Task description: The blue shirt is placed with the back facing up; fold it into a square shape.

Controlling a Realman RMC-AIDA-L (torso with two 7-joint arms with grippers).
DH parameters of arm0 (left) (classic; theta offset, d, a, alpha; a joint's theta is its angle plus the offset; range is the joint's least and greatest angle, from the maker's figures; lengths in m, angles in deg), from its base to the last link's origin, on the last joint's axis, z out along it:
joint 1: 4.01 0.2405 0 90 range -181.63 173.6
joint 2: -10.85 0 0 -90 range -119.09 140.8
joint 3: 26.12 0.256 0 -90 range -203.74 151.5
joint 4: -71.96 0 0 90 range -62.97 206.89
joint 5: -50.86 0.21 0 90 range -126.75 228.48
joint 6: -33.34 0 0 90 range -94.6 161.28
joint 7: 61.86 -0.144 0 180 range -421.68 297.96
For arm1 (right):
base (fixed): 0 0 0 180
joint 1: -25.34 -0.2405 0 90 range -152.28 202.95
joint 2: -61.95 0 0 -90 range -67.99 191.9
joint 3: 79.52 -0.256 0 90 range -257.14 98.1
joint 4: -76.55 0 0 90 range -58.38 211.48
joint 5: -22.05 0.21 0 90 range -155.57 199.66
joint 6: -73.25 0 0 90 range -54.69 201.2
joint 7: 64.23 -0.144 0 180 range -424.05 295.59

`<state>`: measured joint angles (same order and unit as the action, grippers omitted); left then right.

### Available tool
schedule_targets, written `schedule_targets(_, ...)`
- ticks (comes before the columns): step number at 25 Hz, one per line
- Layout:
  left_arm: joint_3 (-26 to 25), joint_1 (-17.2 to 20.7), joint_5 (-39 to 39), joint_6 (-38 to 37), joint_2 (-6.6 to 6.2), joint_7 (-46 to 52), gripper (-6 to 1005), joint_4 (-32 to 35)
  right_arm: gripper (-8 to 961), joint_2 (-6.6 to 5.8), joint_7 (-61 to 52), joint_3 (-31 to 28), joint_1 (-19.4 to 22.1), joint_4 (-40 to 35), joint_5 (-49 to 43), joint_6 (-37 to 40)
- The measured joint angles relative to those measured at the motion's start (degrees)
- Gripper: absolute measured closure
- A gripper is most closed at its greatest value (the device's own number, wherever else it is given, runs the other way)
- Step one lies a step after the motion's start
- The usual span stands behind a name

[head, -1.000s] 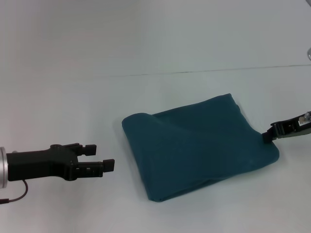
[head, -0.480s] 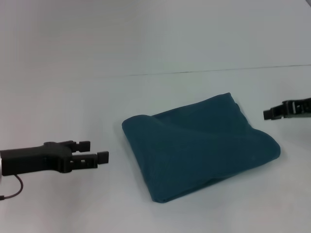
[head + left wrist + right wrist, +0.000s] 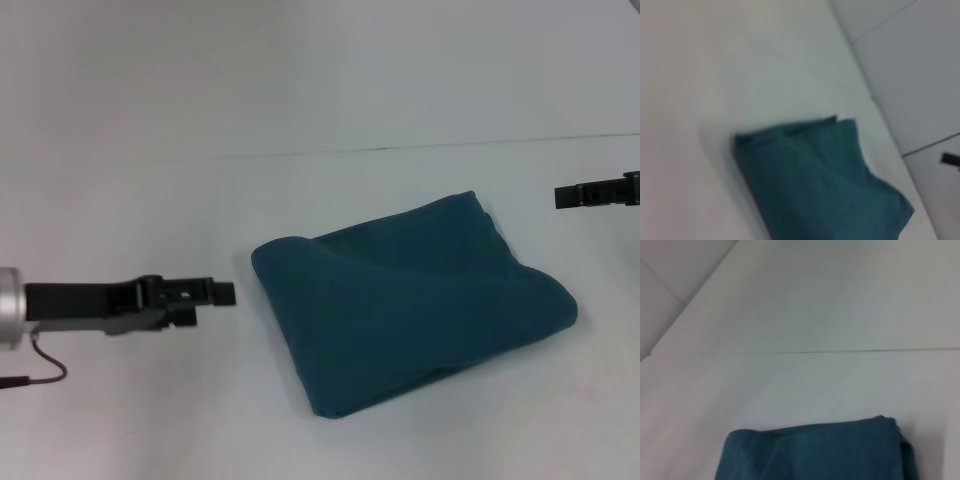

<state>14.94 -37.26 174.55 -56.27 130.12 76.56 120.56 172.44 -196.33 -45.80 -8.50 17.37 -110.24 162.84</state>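
Observation:
The blue shirt (image 3: 410,300) lies on the white table as a folded, roughly square bundle, with a rolled fold along its left edge. It also shows in the left wrist view (image 3: 815,180) and the right wrist view (image 3: 815,455). My left gripper (image 3: 215,300) hovers just left of the shirt, open, holding nothing and clear of the cloth. My right gripper (image 3: 570,196) reaches in from the right edge, above and to the right of the shirt, apart from it. Far off in the left wrist view the right gripper (image 3: 950,160) shows as a small dark tip.
The white table (image 3: 150,180) spreads all round the shirt. A thin dark seam (image 3: 400,148) crosses the table behind the shirt.
My right gripper has left the shirt's right edge and lifted up and to the right. My left gripper has turned and moved farther back along the shirt's left side. The shirt stays put.

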Motion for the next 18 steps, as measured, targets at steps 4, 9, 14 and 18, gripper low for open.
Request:
schedule_targets(4,1.9,-3.3,3.7,1.3,-0.11,6.2,80,-3.2,262,0.99,4.2,0.3,-0.2,-4.1,0.4,3.9)
schedule_targets(9,4.4,-6.6,5.3,5.4,0.71,8.2,80,-7.4,132,1.53,5.8,0.7,-0.5,-5.8,0.3,4.8)
schedule_targets(14,10.0,-8.3,5.5,9.1,0.99,10.1,80,-9.1,63,1.56,6.3,0.8,-0.6,-5.8,0.4,5.0)
schedule_targets(18,12.0,-8.6,5.6,10.8,1.53,10.9,80,-9.3,22,1.70,7.1,0.8,-0.4,-5.8,0.4,5.5)
